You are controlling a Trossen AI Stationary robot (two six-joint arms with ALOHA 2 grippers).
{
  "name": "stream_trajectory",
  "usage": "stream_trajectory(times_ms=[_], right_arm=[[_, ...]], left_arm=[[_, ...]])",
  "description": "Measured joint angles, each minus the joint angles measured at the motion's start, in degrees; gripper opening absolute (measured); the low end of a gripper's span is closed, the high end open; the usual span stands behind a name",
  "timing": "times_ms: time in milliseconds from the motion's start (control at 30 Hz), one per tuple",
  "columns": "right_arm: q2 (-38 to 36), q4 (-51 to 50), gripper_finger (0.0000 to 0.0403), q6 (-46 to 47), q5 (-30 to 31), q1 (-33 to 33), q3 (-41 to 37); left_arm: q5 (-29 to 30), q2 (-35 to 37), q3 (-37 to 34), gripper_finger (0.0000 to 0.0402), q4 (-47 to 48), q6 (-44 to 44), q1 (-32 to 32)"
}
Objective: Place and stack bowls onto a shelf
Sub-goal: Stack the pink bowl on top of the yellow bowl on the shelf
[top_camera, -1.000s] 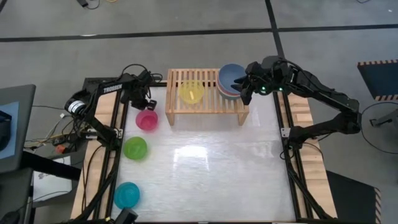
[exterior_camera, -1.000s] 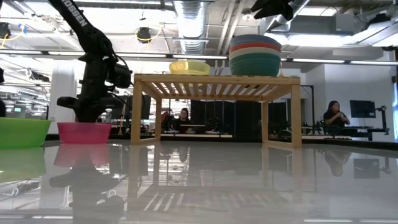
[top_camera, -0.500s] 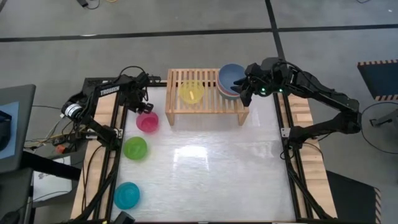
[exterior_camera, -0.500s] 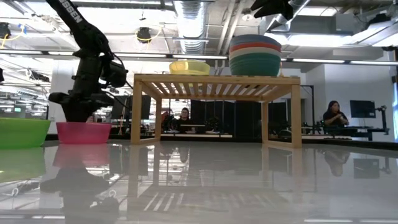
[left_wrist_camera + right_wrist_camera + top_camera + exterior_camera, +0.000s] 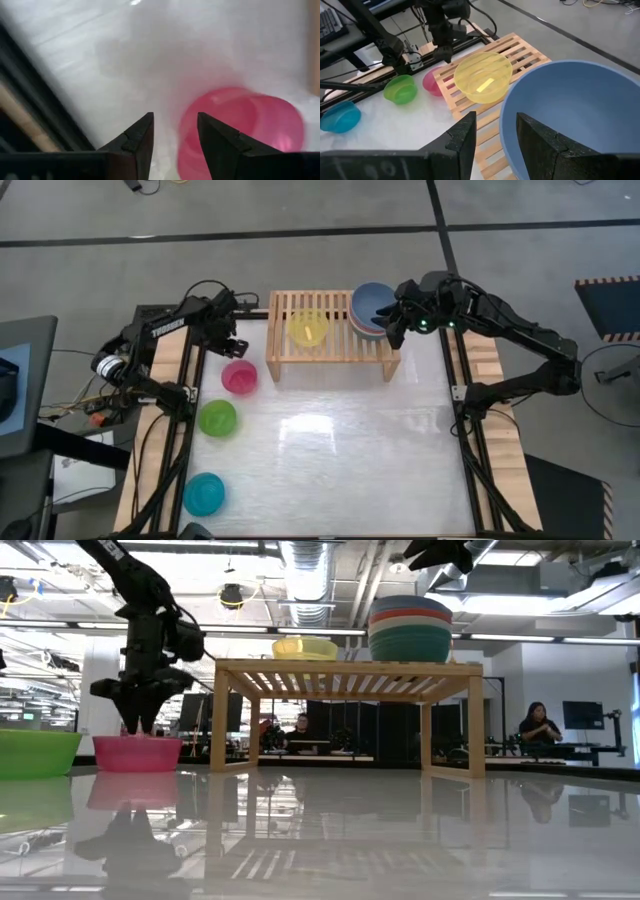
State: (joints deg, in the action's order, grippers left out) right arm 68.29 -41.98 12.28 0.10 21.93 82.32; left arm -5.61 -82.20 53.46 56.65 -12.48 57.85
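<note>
The light-wood shelf (image 5: pixel 330 345) stands at the table's far side. On its right end rests a stack of bowls (image 5: pixel 410 630) with the grey-blue bowl (image 5: pixel 570 120) on top. A yellow bowl (image 5: pixel 308 328) sits on the slats left of the shelf's middle. The pink bowl (image 5: pixel 239 376), lime bowl (image 5: pixel 218 418) and cyan bowl (image 5: pixel 204 493) stand on the table's left side. My left gripper (image 5: pixel 140 730) is open, pointing down just above the pink bowl's (image 5: pixel 245 130) rim, apart from it. My right gripper (image 5: pixel 392 330) is open and empty above the stack, clear of it in the low view (image 5: pixel 440 552).
The shelf's two plank legs (image 5: pixel 452 720) stand on the table with open space under the slats. The table's middle and right (image 5: pixel 380 450) are bare white. A person (image 5: pixel 540 725) sits in the room far behind the table.
My left gripper has opened partway and risen a little, its fingers pointing down at the pink bowl's rim. The bowls and my right gripper have stayed where they were.
</note>
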Motion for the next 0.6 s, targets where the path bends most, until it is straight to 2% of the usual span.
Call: stream_trajectory(times_ms=[67, 167, 333, 433, 600], right_arm=[[0.0, 0.0, 0.0164, 0.8, 0.0, 0.0, 0.0], [0.0, -0.4, 0.0164, 1.4, 0.0, -0.6, 0.0], [0.0, -0.4, 0.0164, 2.3, 0.8, -2.2, 0.0], [0.3, -0.4, 0.0164, 2.8, 1.2, -2.7, 0.0], [0.3, -0.3, 0.0164, 4.7, 1.4, -3.5, 0.0]], left_arm=[[-0.1, 1.3, -1.8, 0.0135, -0.6, 1.2, -0.7], [3.0, 1.4, -6.2, 0.0135, -1.9, 1.6, -1.7], [0.0, 1.4, -10.4, 0.0123, -5.4, 0.8, -2.8], [-0.2, 1.4, -10.9, 0.009, -5.4, 0.7, -3.8], [-0.2, 1.4, -10.9, 0.0014, -5.6, -0.2, -4.8]])
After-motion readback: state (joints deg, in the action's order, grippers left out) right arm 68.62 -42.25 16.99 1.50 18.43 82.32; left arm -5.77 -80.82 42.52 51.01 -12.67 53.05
